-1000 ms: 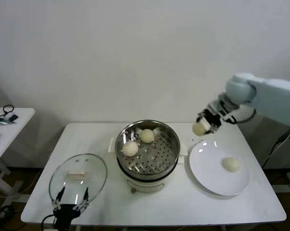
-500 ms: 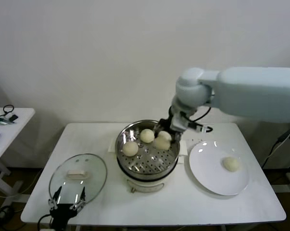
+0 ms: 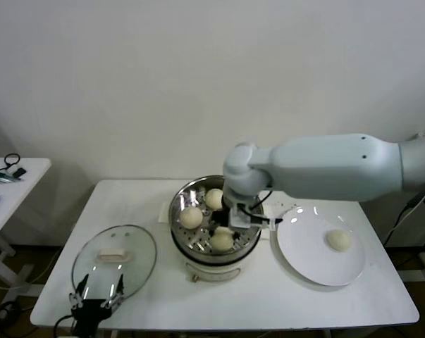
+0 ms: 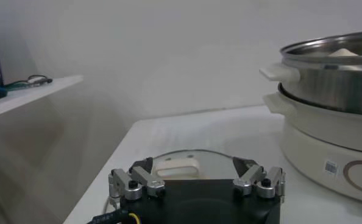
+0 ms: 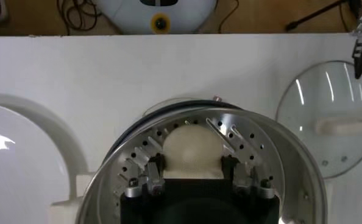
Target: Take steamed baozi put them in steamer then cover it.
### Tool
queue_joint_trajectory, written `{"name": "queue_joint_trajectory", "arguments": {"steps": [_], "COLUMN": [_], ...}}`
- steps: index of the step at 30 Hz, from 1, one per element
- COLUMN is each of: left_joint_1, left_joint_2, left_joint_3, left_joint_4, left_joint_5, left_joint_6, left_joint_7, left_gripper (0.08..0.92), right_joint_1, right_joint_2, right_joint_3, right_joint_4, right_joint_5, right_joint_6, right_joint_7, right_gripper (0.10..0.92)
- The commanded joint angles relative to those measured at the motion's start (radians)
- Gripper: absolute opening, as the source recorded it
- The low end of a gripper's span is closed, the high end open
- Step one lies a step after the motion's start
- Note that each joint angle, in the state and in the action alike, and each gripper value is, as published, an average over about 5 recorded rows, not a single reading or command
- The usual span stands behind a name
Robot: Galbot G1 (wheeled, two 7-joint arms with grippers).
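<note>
Right claw (image 3: 223, 236) is down inside the steamer (image 3: 198, 190), centre frame in the head view, clamped on a steamed baozi (image 5: 191, 149) at the near side of the perforated floor; the right wrist view shows the bun squeezed between both fingers (image 5: 145, 172), looks like it's at or just above the bottom. Two more buns (image 3: 191, 217) already sit at the back left of the basket, apart from the held one. Last bun (image 3: 339, 240) is on the white plate (image 3: 304, 257), right of centre on the tabletop (image 3: 268, 299). Left claw (image 4: 196, 180) hangs spread wide and empty at the lower left, just off the near rim of the cover (image 3: 113, 260), which lies flat on the tabletop left of the steamer. Handling judgement: buns are light, soft dough and smooth-skinned, so they dent easily; pinch across the widest part with light force and release low. The cover is glass, rigid, likely heavier and breakable; its rim lies flat, so take it by the cream bar handle (image 3: 111, 255) on top and set it down level on the steamer rim.
</note>
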Motion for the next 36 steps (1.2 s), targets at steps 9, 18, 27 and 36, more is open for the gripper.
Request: {"name": "queue_joint_trajectory", "arguments": {"steps": [9, 18, 27, 36], "left_joint_1": [0.002, -0.002, -0.006, -0.009], "left_joint_2": [-0.002, -0.002, -0.002, 0.004], "left_joint_3": [0.002, 0.004, 0.005, 0.001], "left_joint_4": [0.004, 0.003, 0.001, -0.001], "left_joint_5": [-0.002, -0.002, -0.001, -0.003], "left_joint_6": [-0.005, -0.005, -0.001, 0.001], "left_joint_7": [-0.004, -0.004, -0.003, -0.001], "left_gripper": [0.823, 0.823, 0.823, 0.823], "right_joint_1": [-0.103, -0.011, 0.305, 0.284], "right_joint_2": [0.073, 0.028, -0.192, -0.491], "right_joint_3": [0.009, 0.026, -0.109, -0.286], "right_joint_4": [-0.09, -0.08, -0.166, -0.324], "right_joint_5": [-0.074, 0.044, 0.536, 0.573], "right_joint_6": [0.015, 0.018, -0.078, -0.313], "right_joint_7": [0.027, 0.003, -0.204, -0.201], "right_gripper": [0.633, 0.811, 0.823, 0.823]}}
